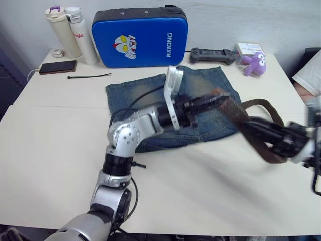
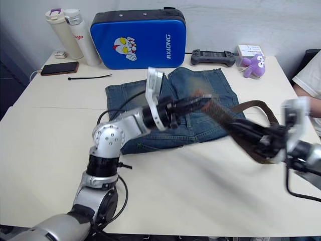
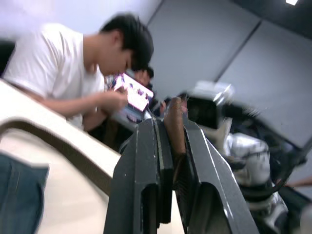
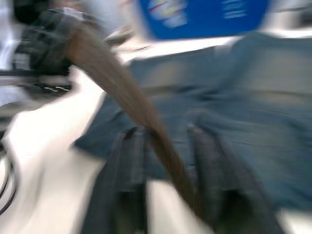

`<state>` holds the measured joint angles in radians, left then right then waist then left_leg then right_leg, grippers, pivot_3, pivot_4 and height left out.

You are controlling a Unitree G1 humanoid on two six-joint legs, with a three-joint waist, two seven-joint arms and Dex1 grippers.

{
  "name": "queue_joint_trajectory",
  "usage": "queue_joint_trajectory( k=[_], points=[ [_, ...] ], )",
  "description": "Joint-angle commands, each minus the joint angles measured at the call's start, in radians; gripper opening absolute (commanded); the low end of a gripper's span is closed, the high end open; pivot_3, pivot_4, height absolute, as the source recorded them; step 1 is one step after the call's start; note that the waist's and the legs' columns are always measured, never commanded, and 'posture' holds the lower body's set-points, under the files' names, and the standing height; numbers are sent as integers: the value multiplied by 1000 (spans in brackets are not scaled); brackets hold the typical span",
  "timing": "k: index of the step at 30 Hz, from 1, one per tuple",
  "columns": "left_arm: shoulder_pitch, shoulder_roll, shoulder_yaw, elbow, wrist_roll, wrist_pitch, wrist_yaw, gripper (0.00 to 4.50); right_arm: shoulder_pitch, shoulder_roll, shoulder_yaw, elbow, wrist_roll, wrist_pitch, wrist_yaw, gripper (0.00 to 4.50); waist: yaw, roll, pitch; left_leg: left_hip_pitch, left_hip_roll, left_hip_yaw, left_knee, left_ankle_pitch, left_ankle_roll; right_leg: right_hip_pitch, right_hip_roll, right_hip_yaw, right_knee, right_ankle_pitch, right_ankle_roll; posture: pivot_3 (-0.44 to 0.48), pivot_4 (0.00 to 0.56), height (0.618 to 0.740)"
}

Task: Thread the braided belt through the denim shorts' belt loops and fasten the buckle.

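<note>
Belt held by the left gripper, above the shorts; threading not yet started.

The left gripper (image 1: 213,102), centre of frame, is clamped on the tan end of the braided belt (image 1: 235,114). The right gripper (image 1: 261,131), at right, has the strap running between its fingers; whether they pinch it cannot be told. The denim shorts (image 1: 130,95) lie flat, upper centre. Lower the tip to the waistband, align it flat with the first loop, and feed slowly without twisting.
</note>
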<state>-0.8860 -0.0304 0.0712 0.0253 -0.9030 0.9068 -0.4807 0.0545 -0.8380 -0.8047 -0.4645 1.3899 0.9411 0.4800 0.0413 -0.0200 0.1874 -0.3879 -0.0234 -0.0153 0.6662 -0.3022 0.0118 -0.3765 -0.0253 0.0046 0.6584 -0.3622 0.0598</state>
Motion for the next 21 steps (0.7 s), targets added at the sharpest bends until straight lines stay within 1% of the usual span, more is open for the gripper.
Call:
queue_joint_trajectory(
  k=[1,3,5,7,10,13,15,17,19,21],
  points=[
    [-44,-45,17,29,-29,9,36,0,28,22,-160,-3,219,-57,-98,3610,-2,0,0,0,0,0,0,0,0,0,0,0,0,0,0,0,150,739],
    [-64,-79,40,60,-40,10,70,0,75,58,-171,-34,400,-90,-159,4451,-3,0,0,1,0,0,0,0,0,0,0,0,0,0,0,0,150,739],
    [-82,-114,65,88,-52,15,114,0,132,104,-103,-115,433,-110,-197,4451,-5,0,0,1,0,0,0,0,0,1,0,0,-1,0,0,0,150,739],
    [-94,-145,89,96,-101,48,132,0,160,164,25,-200,408,-136,-243,4451,-17,0,0,1,0,0,0,0,0,1,0,1,-2,0,0,0,150,739],
    [-91,-165,106,73,-170,106,147,0,153,262,191,-270,399,-199,-297,4451,-26,1,0,1,0,1,0,0,-1,-1,0,2,-1,0,0,0,150,739],
    [-76,-161,109,44,-237,168,179,0,110,385,342,-281,314,-269,-345,4451,-30,0,0,2,0,0,0,2,-3,-1,1,1,0,0,0,0,150,739],
    [-67,-155,109,31,-260,193,198,0,77,445,396,-267,270,-317,-369,4451,-29,1,0,2,0,0,0,2,-3,-1,0,1,0,0,0,0,150,739],
    [-55,-150,118,24,-264,191,228,0,27,505,435,-230,221,-370,-363,4451,-28,1,0,2,0,0,0,2,-3,-1,0,1,0,0,0,0,150,739],
    [-48,-162,148,31,-281,170,280,0,-25,558,455,-189,187,-422,-360,4451,-26,1,0,2,0,0,0,2,-3,-1,0,1,-1,0,0,0,150,739],
    [-35,-168,154,21,-294,164,311,0,-79,604,469,-157,147,-469,-366,4451,-27,1,0,3,0,0,0,2,-4,-1,0,1,0,0,0,0,150,739]
  ],
)
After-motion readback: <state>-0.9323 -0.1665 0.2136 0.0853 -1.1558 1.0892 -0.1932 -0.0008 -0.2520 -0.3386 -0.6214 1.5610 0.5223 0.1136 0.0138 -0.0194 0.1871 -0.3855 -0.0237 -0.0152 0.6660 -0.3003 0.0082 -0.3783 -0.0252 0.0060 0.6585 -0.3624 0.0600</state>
